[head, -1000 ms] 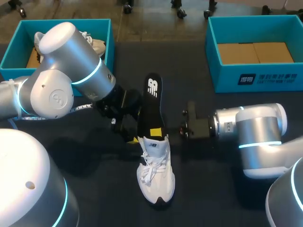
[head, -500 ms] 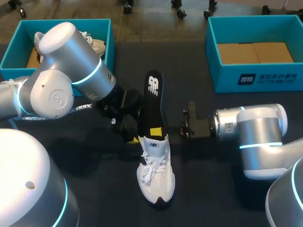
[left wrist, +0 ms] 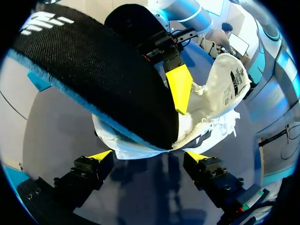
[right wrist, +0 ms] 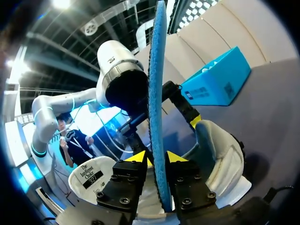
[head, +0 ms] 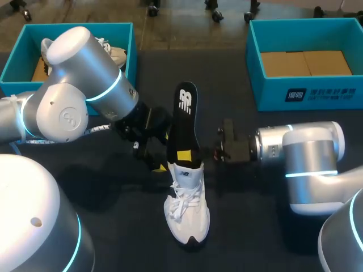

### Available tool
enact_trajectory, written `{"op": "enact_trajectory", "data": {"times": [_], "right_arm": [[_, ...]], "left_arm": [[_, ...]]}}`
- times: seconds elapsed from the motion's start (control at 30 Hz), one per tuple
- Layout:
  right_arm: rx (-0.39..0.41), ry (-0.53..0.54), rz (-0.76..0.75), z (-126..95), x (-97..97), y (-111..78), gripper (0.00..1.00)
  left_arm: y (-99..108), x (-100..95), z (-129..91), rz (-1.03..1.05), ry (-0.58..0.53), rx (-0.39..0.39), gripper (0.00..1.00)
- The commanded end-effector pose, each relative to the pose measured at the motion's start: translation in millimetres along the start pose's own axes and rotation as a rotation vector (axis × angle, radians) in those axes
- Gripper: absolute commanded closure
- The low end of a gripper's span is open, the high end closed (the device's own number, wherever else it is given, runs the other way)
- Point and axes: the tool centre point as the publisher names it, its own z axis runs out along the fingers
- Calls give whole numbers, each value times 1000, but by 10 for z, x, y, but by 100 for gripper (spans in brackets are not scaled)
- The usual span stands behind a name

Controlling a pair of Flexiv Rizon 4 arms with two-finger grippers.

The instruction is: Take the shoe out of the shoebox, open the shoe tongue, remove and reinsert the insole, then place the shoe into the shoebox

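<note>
- Head view: the white shoe (head: 187,209) lies on the dark table (head: 255,226) near the middle, toe toward the near edge.
- The black insole (head: 182,122) stands up out of its opening and leans toward the far side.
- The right gripper (head: 186,156) reaches in from the right and pinches the insole low down, just above the shoe's collar.
- The left gripper (head: 163,165) sits just left of the heel. Both yellow tips show there.
- The left shoebox (head: 74,26), at the far left, holds a second shoe (head: 116,55).
- The right shoebox (head: 317,93), at the far right, holds only flat cardboard (head: 303,62).
- Left wrist view: the left gripper (left wrist: 149,155) is spread wide and grips nothing.
- The shoe's (left wrist: 220,93) heel lies just ahead of its two tips, and I cannot tell whether they touch it.
- The insole (left wrist: 93,70) rises from the shoe, with one of the right gripper's fingers (left wrist: 179,86) pressed against it.
- Right wrist view: the right gripper (right wrist: 157,157) is nearly closed, its tips clamped on either face of the insole (right wrist: 157,84).
- The insole stands edge-on between the tips.
- The shoe (right wrist: 220,159) lies under and ahead of the fingers.
- The left shoebox (right wrist: 218,77) sits well beyond on the table.
</note>
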Motion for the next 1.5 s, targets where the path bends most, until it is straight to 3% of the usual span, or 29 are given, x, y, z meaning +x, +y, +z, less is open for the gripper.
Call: {"op": "enact_trajectory", "data": {"times": [0.03,0.3,0.6,0.7,0.73,0.8,1.07,1.5], "right_arm": [[7,-2,-7,24,15,69,73],[-8,4,-38,26,13,223,73],[-69,5,-34,24,-137,388,75],[-89,6,-19,37,-174,405,84],[-94,6,-14,40,-185,406,96],[-102,4,0,49,-203,399,100],[-69,-18,47,81,-224,265,100],[-29,-45,138,88,-191,-163,100]], "left_arm": [[3,5,10,0,-2,0,0],[3,5,10,0,-2,0,0],[3,5,10,0,-2,0,0],[3,5,10,0,-2,0,0],[3,5,10,0,-2,0,0],[3,5,10,0,-2,0,0],[3,5,10,0,-2,0,0],[3,5,10,0,-2,0,0]]}}
